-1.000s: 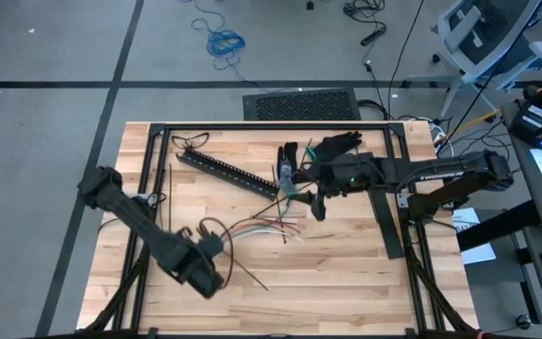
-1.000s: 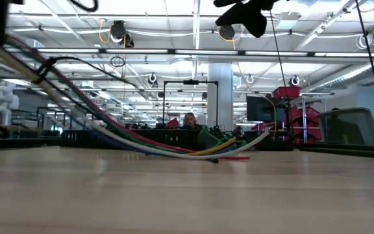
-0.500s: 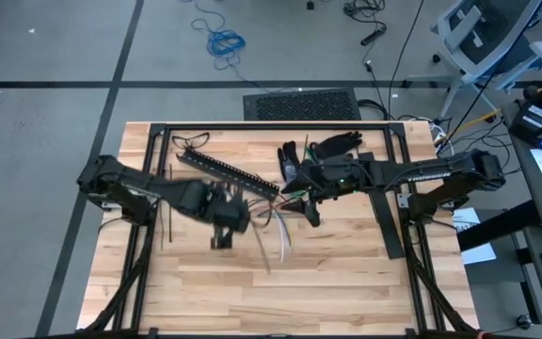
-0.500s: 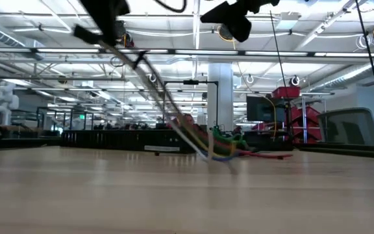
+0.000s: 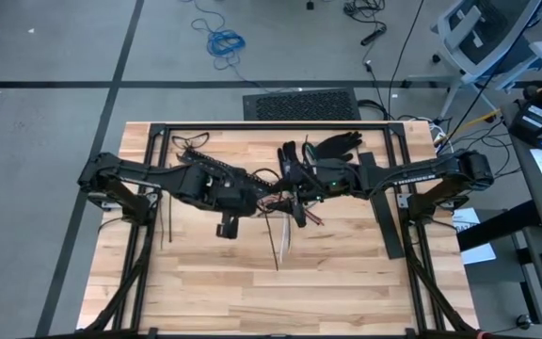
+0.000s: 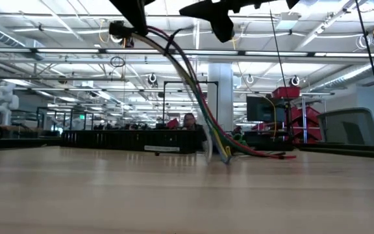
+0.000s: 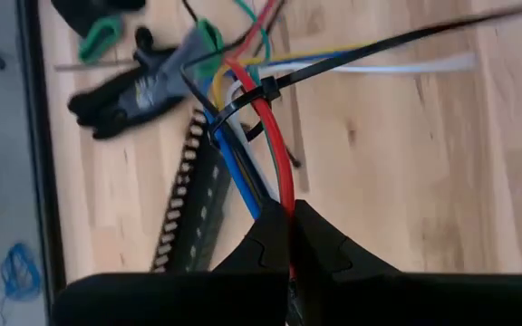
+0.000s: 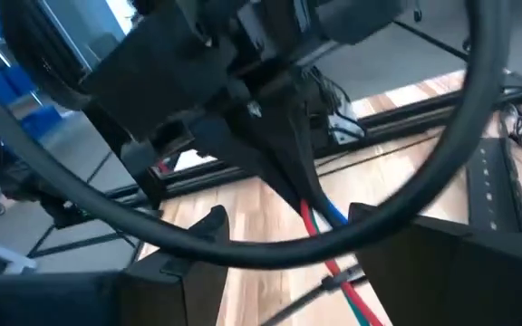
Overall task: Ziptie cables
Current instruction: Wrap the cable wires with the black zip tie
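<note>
While the left gripper (image 7: pixel 288 237) is clamped on the cables (image 7: pixel 275 172), lifting them over table centre, a ziptie (image 7: pixel 261 91) already loops the bundle. The right gripper (image 5: pixel 299 212), at three o'clock of it, stands parted and empty. It should catch the ziptie's tail and pull steadily, keeping the bundle taut.

Wooden table (image 5: pixel 346 273) (pale planks): slotted rail (image 5: pixel 216 169), black gloves (image 5: pixel 332 145)
</note>
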Controlling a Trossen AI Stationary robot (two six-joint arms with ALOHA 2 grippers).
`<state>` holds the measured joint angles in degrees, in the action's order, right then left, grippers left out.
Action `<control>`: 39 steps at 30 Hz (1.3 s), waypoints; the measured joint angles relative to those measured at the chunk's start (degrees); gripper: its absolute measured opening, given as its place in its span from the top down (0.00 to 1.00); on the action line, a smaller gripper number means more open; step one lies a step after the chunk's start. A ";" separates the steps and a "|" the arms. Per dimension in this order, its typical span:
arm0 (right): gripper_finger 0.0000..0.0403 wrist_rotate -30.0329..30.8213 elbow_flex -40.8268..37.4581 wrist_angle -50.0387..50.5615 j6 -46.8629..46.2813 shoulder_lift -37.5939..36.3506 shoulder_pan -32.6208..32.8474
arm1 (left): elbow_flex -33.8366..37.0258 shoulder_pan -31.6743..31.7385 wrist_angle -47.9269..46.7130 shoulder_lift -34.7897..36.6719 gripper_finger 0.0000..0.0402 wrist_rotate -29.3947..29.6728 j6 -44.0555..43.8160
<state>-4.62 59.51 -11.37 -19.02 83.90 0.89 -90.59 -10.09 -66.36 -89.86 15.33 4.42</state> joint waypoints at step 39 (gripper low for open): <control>0.68 1.46 -0.04 10.55 10.33 -0.09 0.94 | 0.00 1.33 17.00 -0.39 1.00 -7.17 3.64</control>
<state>-3.16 59.46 -0.82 -8.69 83.81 1.83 -90.59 -8.76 -49.35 -90.26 8.17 8.05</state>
